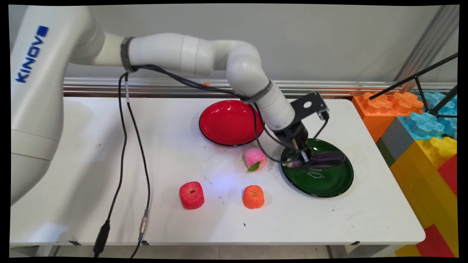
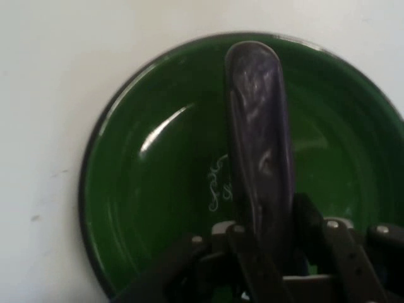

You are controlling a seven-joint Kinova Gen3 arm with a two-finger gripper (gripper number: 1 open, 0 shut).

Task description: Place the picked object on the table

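Note:
My gripper (image 1: 305,157) is low over the green plate (image 1: 321,184), at the right of the table. Its fingers are shut on the stem end of a dark purple eggplant (image 1: 328,158). The eggplant lies level, pointing right across the plate's far half; I cannot tell whether it touches the plate. In the hand view the eggplant (image 2: 255,126) runs straight up from between the fingers of the gripper (image 2: 271,237), with the green plate (image 2: 158,189) filling the picture beneath it.
A red plate (image 1: 230,122) sits behind and to the left. A pink peach (image 1: 255,157) with a green leaf lies just left of the green plate. A red apple (image 1: 191,195) and an orange (image 1: 253,197) are nearer the front. Big coloured blocks (image 1: 420,131) stand off the right edge.

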